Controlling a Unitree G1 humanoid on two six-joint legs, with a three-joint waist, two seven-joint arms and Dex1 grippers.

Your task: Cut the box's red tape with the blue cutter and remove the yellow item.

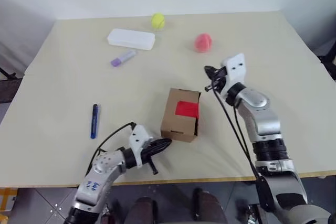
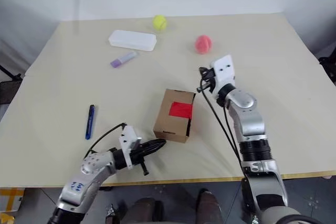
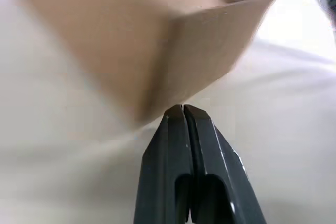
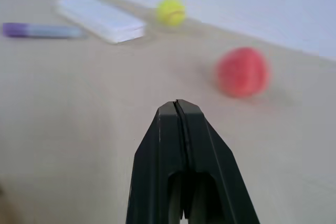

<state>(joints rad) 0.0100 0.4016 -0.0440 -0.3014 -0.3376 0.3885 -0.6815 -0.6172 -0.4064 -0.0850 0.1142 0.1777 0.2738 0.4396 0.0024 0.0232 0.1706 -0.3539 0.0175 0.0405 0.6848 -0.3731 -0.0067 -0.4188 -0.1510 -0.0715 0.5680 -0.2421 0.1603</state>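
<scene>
- The box is blurred up close in the left wrist view, its top cut off by the edge.
- What lies inside the box cannot be seen.
- The marker is smeared, one end cut off at the edge.
- The red ball looks fuzzy.

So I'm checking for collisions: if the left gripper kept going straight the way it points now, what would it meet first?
Most likely the box. The left gripper has its fingers shut, and its tips sit just short of the box's near lower corner. Whether they already touch it is hard to tell.
</scene>
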